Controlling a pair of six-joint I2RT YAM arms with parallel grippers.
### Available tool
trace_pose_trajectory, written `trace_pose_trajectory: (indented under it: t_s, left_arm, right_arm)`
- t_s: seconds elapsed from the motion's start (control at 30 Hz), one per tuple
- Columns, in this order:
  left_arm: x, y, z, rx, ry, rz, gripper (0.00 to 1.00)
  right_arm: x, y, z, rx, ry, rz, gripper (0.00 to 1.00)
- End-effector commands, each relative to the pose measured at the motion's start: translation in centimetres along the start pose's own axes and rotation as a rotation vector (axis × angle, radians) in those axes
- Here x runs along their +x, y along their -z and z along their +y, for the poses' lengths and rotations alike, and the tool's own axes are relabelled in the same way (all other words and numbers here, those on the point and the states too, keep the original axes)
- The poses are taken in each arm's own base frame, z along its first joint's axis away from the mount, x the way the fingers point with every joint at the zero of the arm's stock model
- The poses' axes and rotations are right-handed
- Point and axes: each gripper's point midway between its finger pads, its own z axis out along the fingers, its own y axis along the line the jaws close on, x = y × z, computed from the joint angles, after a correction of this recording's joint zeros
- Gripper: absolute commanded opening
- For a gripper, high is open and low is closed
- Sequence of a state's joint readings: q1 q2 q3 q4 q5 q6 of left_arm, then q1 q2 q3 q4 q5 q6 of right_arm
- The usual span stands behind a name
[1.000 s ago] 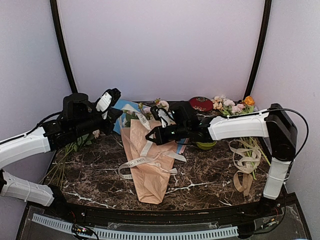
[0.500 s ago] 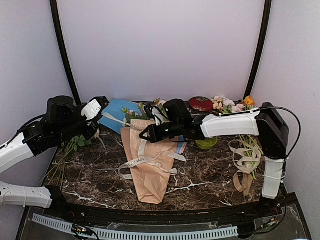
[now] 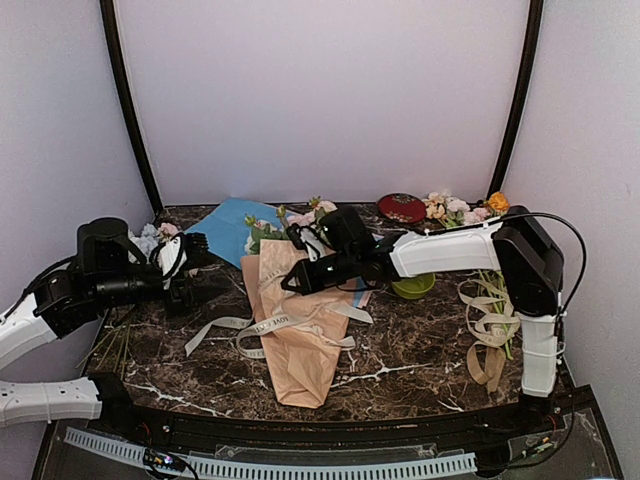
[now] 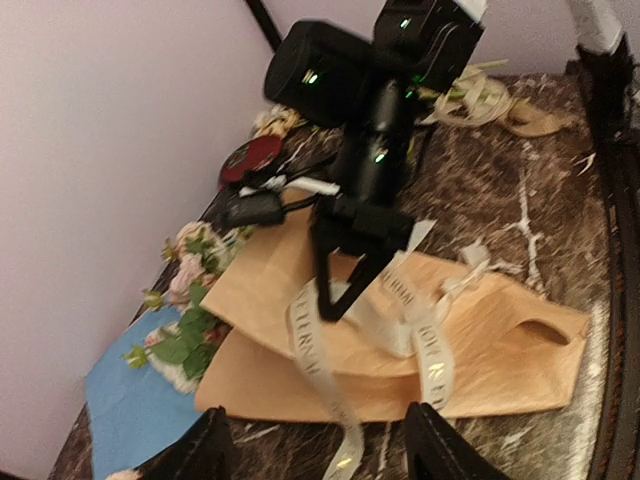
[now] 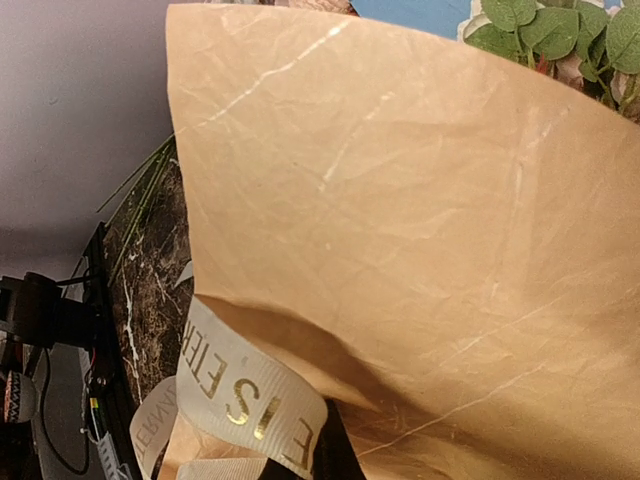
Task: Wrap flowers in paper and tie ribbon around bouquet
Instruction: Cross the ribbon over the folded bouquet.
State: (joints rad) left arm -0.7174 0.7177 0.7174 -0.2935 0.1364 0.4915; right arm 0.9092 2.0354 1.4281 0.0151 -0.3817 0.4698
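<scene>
Blue sheet [image 3: 225, 222] lies beside the bouquet [image 3: 300, 350]; right tool [image 3: 287, 285] pinches its ribbon [image 3: 272, 325].

soft, even light from overhead fills the top view and washes the walls [image 3: 320, 100] pale lilac; the dark marble surface [image 3: 420, 350] carries only faint shadows; the left wrist view is dimmer and slightly blurred throughout; the right wrist view is crisp and warm, the paper [image 5: 400, 200] brightly lit, with deep shadow under its fold beside the ribbon [image 5: 160, 425], whose gold lettering [image 5: 235, 400] glints
</scene>
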Motion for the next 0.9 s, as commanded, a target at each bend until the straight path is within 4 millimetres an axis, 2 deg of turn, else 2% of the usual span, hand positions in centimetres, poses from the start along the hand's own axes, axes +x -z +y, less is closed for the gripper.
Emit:
trace_pose_trajectory:
  t_s: [0.0, 0.03, 0.1, 0.17, 0.27, 0.4, 0.47, 0.67, 0.87]
  left_arm:
    - [-4.5, -2.0, -4.9, 0.349, -0.009, -0.168, 0.51]
    - [-4.1, -3.0, -5.5, 0.385, -0.009, -0.132, 0.48]
    - [-3.8, -4.4, -7.0, 0.454, -0.038, -0.096, 0.46]
    - [-3.4, -5.8, -8.3, 0.504, -0.073, -0.090, 0.48]
    - [-2.5, -8.3, -9.2, 0.513, -0.095, -0.056, 0.49]
    - [1.4, -12.4, -8.2, 0.417, -0.082, 0.133, 0.47]
    - [3.0, -13.7, -7.9, 0.386, -0.084, 0.199, 0.46]
    - [5.2, -16.0, -7.1, 0.321, -0.081, 0.282, 0.45]
    - [7.8, -17.2, -6.2, 0.259, -0.127, 0.385, 0.57]
  right_arm:
    - [-1.6, -0.2, 0.4, 0.002, -0.002, -0.013, 0.08]
    - [-1.7, -0.1, 0.3, 0.011, -0.008, -0.009, 0.15]
    - [-2.0, 0.3, 0.2, 0.016, -0.032, -0.008, 0.23]
    - [-2.6, 0.9, 0.2, 0.014, -0.058, -0.012, 0.26]
    - [-2.9, 1.6, -0.2, 0.023, -0.081, -0.012, 0.31]
    - [-2.0, 1.9, -0.6, 0.039, -0.084, 0.025, 0.36]
    - [-1.5, 2.1, -1.0, 0.046, -0.097, 0.038, 0.36]
    - [-0.6, 2.8, -1.6, 0.053, -0.122, 0.059, 0.39]
    - [0.7, 3.9, -1.8, 0.070, -0.116, 0.087, 0.40]
